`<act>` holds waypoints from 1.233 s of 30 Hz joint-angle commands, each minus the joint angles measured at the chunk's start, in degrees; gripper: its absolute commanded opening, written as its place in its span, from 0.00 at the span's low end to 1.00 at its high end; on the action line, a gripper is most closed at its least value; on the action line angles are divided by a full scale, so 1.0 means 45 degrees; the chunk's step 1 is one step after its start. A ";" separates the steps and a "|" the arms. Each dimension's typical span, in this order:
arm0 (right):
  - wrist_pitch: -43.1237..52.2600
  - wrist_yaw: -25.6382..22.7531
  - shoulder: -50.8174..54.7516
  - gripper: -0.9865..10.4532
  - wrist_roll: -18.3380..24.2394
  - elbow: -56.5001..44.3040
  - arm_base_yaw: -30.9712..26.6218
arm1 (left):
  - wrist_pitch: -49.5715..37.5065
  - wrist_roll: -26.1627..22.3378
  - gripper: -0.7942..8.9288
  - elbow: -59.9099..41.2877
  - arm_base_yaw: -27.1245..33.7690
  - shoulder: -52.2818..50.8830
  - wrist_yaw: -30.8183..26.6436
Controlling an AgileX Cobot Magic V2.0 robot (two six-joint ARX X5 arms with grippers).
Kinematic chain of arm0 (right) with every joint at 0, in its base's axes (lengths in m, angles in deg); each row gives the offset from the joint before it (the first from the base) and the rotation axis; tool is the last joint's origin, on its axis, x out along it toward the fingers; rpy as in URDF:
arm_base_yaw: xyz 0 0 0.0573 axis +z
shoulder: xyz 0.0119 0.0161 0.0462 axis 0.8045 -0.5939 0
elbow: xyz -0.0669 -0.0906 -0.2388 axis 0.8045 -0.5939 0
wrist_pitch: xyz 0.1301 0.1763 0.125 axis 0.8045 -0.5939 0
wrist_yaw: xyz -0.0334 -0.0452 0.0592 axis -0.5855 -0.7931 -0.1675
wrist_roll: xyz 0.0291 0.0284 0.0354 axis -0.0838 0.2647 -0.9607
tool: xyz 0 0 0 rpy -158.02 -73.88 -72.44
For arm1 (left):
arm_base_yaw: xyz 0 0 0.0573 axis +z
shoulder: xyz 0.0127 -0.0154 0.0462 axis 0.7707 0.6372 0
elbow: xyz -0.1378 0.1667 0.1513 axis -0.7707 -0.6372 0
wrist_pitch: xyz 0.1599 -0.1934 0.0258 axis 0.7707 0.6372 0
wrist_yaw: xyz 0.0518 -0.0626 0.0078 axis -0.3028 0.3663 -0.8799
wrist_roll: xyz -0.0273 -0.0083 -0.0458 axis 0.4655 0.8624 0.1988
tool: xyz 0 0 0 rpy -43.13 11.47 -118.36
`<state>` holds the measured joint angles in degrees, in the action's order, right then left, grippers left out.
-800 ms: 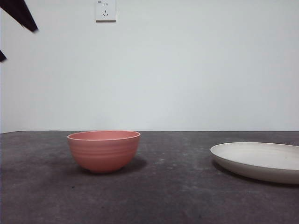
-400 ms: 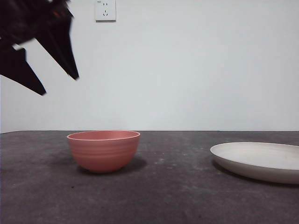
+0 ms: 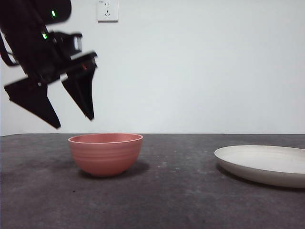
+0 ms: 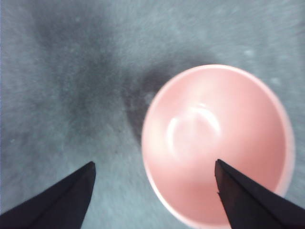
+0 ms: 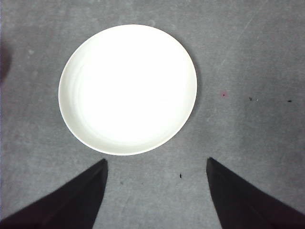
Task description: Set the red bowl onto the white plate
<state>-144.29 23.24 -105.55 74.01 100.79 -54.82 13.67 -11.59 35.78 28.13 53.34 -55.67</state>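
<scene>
hovering above the bowl [image 3: 106, 153], left gripper [image 3: 75, 122] has jaws wide, holding nothing. we see bowl upright on table [image 3: 181, 200], well apart from plate [image 3: 265, 164]. right gripper [image 5: 156, 162] wide above plate.

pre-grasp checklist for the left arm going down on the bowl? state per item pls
1. Left pincer open: ok, jaws spread wide in both the front and left wrist views.
2. Left pincer above the red bowl, not touching: ok, its tips hang above and off to one side of the rim.
3. Jaws straddling the bowl's wall: ok, the left wrist view puts one jaw over the bowl and one outside it.
4. Bowl upright and empty: ok, nothing shows inside.
5. White plate bare, ready to take the bowl: ok, the right wrist view shows nothing on it.
6. Right pincer out of the way: ok, open above the table beside the plate.
</scene>
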 commanded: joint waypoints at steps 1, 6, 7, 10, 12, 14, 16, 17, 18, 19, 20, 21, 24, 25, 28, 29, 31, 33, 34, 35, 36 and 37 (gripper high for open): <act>0.0112 -0.0058 -0.0068 0.37 -0.0141 0.0209 0.0010 | -0.0330 -0.0117 0.50 0.0296 -0.0063 0.0636 -0.0034; 0.0117 -0.0058 -0.0068 0.37 -0.0141 0.0209 0.0010 | -0.0690 -0.0209 0.50 0.0296 -0.0102 0.1404 -0.0049; 0.0117 -0.0058 -0.0068 0.37 -0.0141 0.0209 0.0010 | -0.0714 -0.0204 0.50 0.0296 -0.0102 0.1477 -0.0049; 0.0117 -0.0058 -0.0068 0.37 -0.0141 0.0209 0.0010 | -0.0879 -0.0194 0.48 0.0296 -0.0141 0.1671 -0.0049; 0.0117 -0.0053 -0.0068 0.37 -0.0141 0.0209 0.0010 | -0.0933 -0.0194 0.44 0.0296 -0.0151 0.1724 -0.0049; 0.0117 -0.0053 -0.0063 0.37 -0.0141 0.0209 0.0010 | -0.0908 -0.0189 0.39 0.0296 -0.0155 0.1749 -0.0049; 0.0117 -0.0053 -0.0063 0.37 -0.0141 0.0209 0.0010 | -0.0845 -0.0189 0.39 0.0296 -0.0160 0.1797 -0.0049; 0.0117 -0.0049 -0.0063 0.37 -0.0141 0.0209 0.0010 | -0.0811 -0.0189 0.39 0.0296 -0.0160 0.1836 -0.0053; 0.0112 -0.0049 -0.0063 0.37 -0.0141 0.0209 0.0010 | -0.0772 -0.0194 0.36 0.0296 -0.0160 0.1885 -0.0049; 0.0117 -0.0049 -0.0063 0.37 -0.0141 0.0209 0.0010 | -0.0738 -0.0189 0.33 0.0296 -0.0160 0.1938 -0.0049; 0.0117 -0.0049 -0.0063 0.37 -0.0141 0.0209 0.0010 | -0.0709 -0.0189 0.29 0.0296 -0.0160 0.2006 -0.0049; 0.0117 -0.0049 -0.0063 0.37 -0.0141 0.0209 0.0010 | -0.0651 -0.0189 0.26 0.0296 -0.0160 0.2064 -0.0049; 0.0117 -0.0049 -0.0063 0.37 -0.0141 0.0209 0.0010 | -0.0573 -0.0189 0.21 0.0296 -0.0165 0.2210 -0.0049; 0.0117 -0.0049 -0.0063 0.37 -0.0141 0.0209 0.0010 | -0.0563 -0.0189 0.19 0.0296 -0.0165 0.2220 -0.0049; 0.0121 -0.0049 -0.0063 0.37 -0.0136 0.0209 0.0010 | -0.0704 -0.0180 0.09 0.0306 -0.0165 0.2205 -0.0049; 0.0121 -0.0049 -0.0063 0.37 -0.0136 0.0209 0.0010 | -0.0748 -0.0175 0.09 0.0311 -0.0160 0.2191 -0.0049; 0.0121 -0.0053 -0.0063 0.37 -0.0136 0.0209 0.0010 | -0.0782 -0.0155 0.09 0.0364 -0.0160 0.2176 -0.0049; 0.0126 -0.0053 -0.0063 0.37 -0.0136 0.0209 0.0010 | -0.0758 0.0015 0.09 0.0525 -0.0165 0.2161 -0.0044; 0.0126 -0.0053 -0.0063 0.37 -0.0136 0.0209 0.0010 | -0.0714 0.0102 0.09 0.0675 -0.0180 0.2123 -0.0039; 0.0131 -0.0053 -0.0063 0.37 -0.0136 0.0209 0.0010 | -0.0651 0.0189 0.09 0.0884 -0.0228 0.2108 -0.0039; 0.0131 -0.0053 -0.0063 0.37 -0.0136 0.0209 0.0010 | -0.0588 0.0287 0.09 0.1098 -0.0277 0.2084 -0.0034; 0.0131 -0.0053 -0.0063 0.37 -0.0136 0.0209 0.0010 | -0.0510 0.0350 0.09 0.1384 -0.0345 0.2030 -0.0029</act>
<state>-144.27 23.22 -105.55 73.99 100.79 -54.82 12.14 -11.06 39.84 27.19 62.28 -55.95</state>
